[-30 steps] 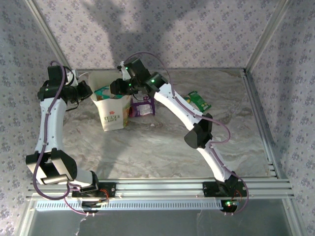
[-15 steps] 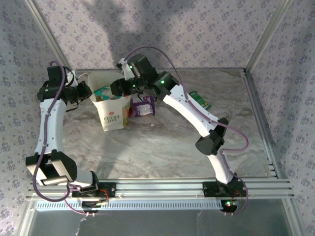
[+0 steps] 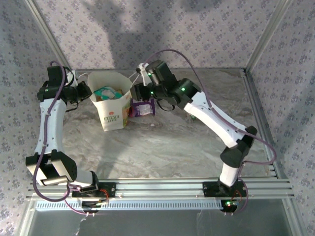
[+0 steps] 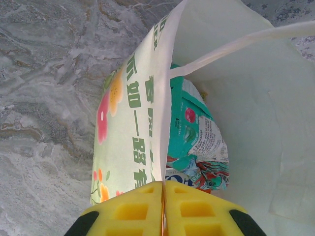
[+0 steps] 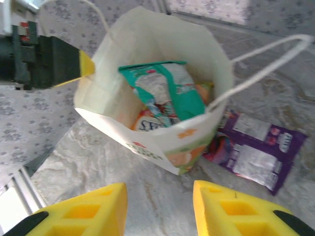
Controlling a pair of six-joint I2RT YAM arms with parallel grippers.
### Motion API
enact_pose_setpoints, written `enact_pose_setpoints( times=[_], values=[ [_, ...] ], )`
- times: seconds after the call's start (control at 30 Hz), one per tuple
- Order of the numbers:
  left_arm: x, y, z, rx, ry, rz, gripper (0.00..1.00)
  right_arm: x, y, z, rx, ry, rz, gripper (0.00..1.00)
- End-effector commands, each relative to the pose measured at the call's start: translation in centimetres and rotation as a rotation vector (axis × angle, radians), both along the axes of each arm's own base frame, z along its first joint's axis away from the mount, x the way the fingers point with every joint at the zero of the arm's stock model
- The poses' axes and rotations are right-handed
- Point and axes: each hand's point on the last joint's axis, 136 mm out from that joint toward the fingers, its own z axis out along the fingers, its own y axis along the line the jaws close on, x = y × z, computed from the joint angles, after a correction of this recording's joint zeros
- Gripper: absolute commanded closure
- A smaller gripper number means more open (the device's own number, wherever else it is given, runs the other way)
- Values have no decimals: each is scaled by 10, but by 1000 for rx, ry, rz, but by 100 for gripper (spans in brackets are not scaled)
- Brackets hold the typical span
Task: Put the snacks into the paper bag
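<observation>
- The left hand (image 4: pixel 163 189) is clamping closed on the left rim of the small white paper gift bag with green flower print (image 4: pixel 133 147), steadying it near the far-left corner of the table (image 3: pixel 172 142).
- A shiny teal snack packet (image 5: pixel 167 93) is lying inside the bag, on top of at least one more.
- The right hand (image 5: pixel 160 199) is hovering just right of the bag with its fingers apart and empty.
- By my judgement, the next move is lowering onto the flat purple packet (image 5: pixel 256 157), which is lying on the table against the bag's right side, and pinching an edge.

Grey marbled tabletop (image 3: pixel 162 147), lilac floral-print walls (image 3: pixel 206 34), aluminium corner rails (image 3: pixel 265 34).
</observation>
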Motion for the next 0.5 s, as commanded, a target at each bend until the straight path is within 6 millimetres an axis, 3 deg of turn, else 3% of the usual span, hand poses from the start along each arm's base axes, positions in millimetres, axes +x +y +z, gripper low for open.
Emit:
enact_pose_setpoints(
  times=[0.0, 0.23, 0.33, 0.47],
  values=[
    [-13, 1, 5, 33, 4, -5, 89, 6, -32, 7, -21, -61, -81, 59],
    [-15, 1, 4, 35, 8, 0, 89, 5, -76, -28, -25, 21, -173, 56],
    [-15, 2, 4, 33, 8, 5, 89, 4, -84, -46, -18, 70, -202, 51],
    [-14, 1, 5, 24, 4, 11, 88, 2, -80, -66, 31, 138, -213, 41]
  ],
)
